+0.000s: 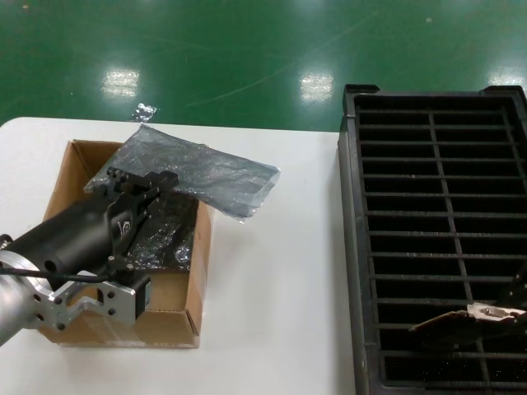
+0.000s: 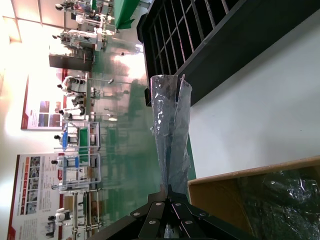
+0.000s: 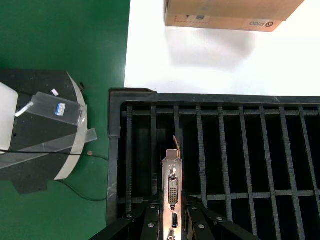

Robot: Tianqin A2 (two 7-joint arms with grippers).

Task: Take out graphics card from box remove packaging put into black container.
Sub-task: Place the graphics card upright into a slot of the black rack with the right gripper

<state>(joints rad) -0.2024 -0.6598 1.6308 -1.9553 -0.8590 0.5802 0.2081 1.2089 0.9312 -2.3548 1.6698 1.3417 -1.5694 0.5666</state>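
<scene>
Right gripper [image 3: 170,231] clamps the silver-bracketed graphics card [image 3: 172,187] upright over the black container [image 1: 352,247]'s six-o'clock slots, while the left gripper [image 1: 142,188] pinches the crinkled packaging [image 1: 202,174] above the box [image 1: 191,304].

White tabletop [image 1: 280,271] under everything, glossy green floor [image 1: 247,49] beyond with bright light reflections. Small crumpled scrap of clear plastic [image 1: 144,111] on the floor just past the tabletop's far edge. Round black base [image 3: 40,130] with taped-on clear strips on the floor.

White table [image 1: 280,288] over green floor [image 1: 247,49]; brown box [image 1: 177,317] at left; black container [image 1: 350,247] at right edge.
</scene>
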